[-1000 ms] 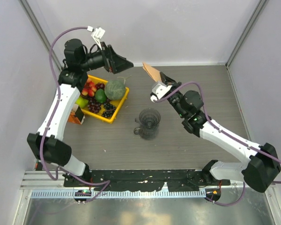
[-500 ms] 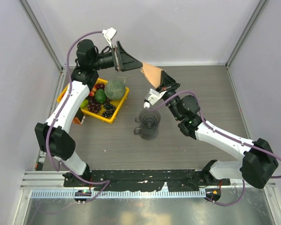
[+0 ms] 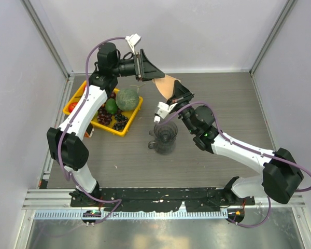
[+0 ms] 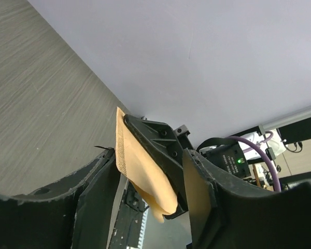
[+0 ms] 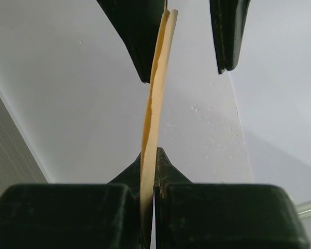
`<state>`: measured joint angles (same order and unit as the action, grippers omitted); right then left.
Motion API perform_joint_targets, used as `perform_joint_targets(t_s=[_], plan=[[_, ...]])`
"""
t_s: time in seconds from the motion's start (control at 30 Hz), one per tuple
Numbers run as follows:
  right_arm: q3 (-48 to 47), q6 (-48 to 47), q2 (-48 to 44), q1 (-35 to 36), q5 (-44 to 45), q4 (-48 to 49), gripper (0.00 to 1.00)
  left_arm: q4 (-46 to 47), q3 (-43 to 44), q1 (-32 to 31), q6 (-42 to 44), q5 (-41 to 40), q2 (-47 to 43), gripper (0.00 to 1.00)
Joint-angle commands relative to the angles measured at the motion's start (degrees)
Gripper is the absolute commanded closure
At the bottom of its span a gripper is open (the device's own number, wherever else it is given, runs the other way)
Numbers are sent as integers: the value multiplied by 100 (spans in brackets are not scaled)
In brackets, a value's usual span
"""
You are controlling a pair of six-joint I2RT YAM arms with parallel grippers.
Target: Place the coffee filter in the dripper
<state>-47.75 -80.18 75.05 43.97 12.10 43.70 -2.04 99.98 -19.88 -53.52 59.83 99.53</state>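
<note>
The coffee filter (image 3: 166,85), a flat light-brown paper fan, is held up in the air behind the dripper (image 3: 165,136), a clear ribbed glass cup with a handle standing on the table. My right gripper (image 3: 177,95) is shut on the filter's lower edge; the right wrist view shows the filter (image 5: 155,104) edge-on, clamped between my right gripper's (image 5: 154,155) fingertips. My left gripper (image 3: 153,72) is open, its fingers straddling the filter's upper edge without touching it. In the left wrist view the filter (image 4: 140,171) stands between my left gripper's (image 4: 145,207) spread fingers.
A yellow fruit tray (image 3: 132,118) with a melon (image 3: 127,98), grapes and other fruit sits at the left. An orange-brown carton (image 3: 88,133) stands by its near-left corner. Walls close the back and sides.
My left arm has swung right until its open fingers are around the filter's top. My right gripper has kept the filter in nearly the same place.
</note>
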Motion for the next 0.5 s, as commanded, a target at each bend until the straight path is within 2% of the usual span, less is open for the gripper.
perform_joint_targets(t_s=[0.0, 0.1, 0.17, 0.23, 0.27, 0.3, 0.33, 0.37, 0.4, 0.43, 0.47], plan=[[-288, -358, -7, 86, 38, 341, 94, -33, 250, -42, 43, 151, 14, 49], [-253, -349, -16, 86, 38, 341, 93, 169, 171, -42, -80, 222, -21, 71], [-235, -305, -60, 86, 47, 332, 91, 169, 136, -25, -80, 248, -38, 76], [-209, -244, -121, 77, 73, 279, 82, 476, 39, 1, -159, 274, -73, 84], [-200, -174, -174, 77, 82, 262, 72, 590, 13, 28, -220, 274, -82, 89], [-165, -121, -218, 86, 100, 235, 63, 643, -23, 45, -229, 274, -91, 100], [-165, 1, -288, 86, 135, 174, 37, 679, -40, 54, -212, 274, -117, 100], [-156, 90, -367, 86, 152, -131, 17, 731, -40, 72, -221, 292, -118, 100], [-156, 317, -542, 77, 153, -299, 9, 793, -32, 81, -212, 327, -126, 100], [-226, 441, -657, 77, 66, -1084, 3, 811, -14, 89, -125, 371, -144, 100], [-296, 860, -936, 25, -22, -2093, 4, 724, 38, 89, 15, 423, -153, 100]])
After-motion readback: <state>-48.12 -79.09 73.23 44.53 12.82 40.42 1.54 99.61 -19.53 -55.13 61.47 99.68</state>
